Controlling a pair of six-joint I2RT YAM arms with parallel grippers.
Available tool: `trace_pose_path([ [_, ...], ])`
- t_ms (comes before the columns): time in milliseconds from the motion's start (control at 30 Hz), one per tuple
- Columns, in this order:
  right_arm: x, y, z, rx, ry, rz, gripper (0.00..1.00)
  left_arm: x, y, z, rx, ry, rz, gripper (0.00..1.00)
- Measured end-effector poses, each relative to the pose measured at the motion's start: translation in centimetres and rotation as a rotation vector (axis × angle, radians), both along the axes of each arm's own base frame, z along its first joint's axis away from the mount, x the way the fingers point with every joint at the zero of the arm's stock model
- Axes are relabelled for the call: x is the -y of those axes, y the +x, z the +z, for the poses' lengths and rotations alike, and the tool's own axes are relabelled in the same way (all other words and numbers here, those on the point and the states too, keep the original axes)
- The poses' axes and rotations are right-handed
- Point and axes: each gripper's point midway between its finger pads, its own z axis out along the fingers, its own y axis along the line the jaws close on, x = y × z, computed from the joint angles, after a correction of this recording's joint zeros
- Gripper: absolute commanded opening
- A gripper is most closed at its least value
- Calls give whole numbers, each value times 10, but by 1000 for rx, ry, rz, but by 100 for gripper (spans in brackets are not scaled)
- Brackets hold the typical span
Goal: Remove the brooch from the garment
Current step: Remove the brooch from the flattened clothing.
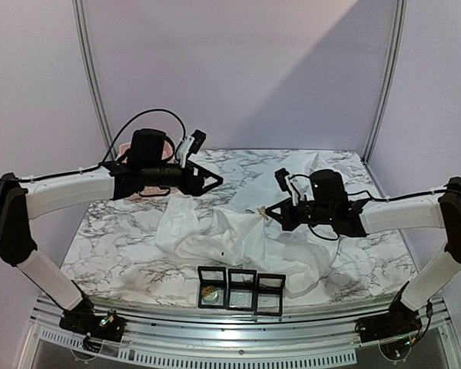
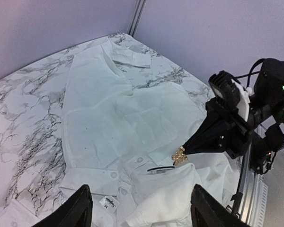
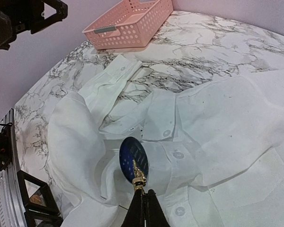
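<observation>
The garment [image 1: 238, 240] is a white wrinkled shirt spread over the marble table [image 1: 115, 231]. My right gripper [image 1: 267, 216] is shut on the gold end of the brooch [image 3: 134, 157], a dark blue oval disc with a gold ornament [image 2: 180, 155]. The brooch hangs just above a raised fold of the shirt [image 2: 170, 198]. Whether it is still pinned to the cloth I cannot tell. My left gripper [image 1: 209, 183] hovers open above the shirt's left part, its fingers [image 2: 78, 208] wide apart with nothing between them.
A pink basket [image 3: 130, 21] stands at the back left of the table, behind the left arm. Three black display frames [image 1: 240, 289] stand in a row at the table's front edge, one with something gold inside.
</observation>
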Motion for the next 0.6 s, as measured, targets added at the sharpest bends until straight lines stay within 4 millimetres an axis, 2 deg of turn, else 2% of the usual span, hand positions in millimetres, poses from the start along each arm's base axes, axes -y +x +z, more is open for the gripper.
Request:
trace_pose_path([
  [367,20,7,-23,24,-159,-88,0,-16,13,0,14,-26,96,72],
  [600,33,10,-33,23,-235,-154,0,-24,13,22,66,-56,130,73],
])
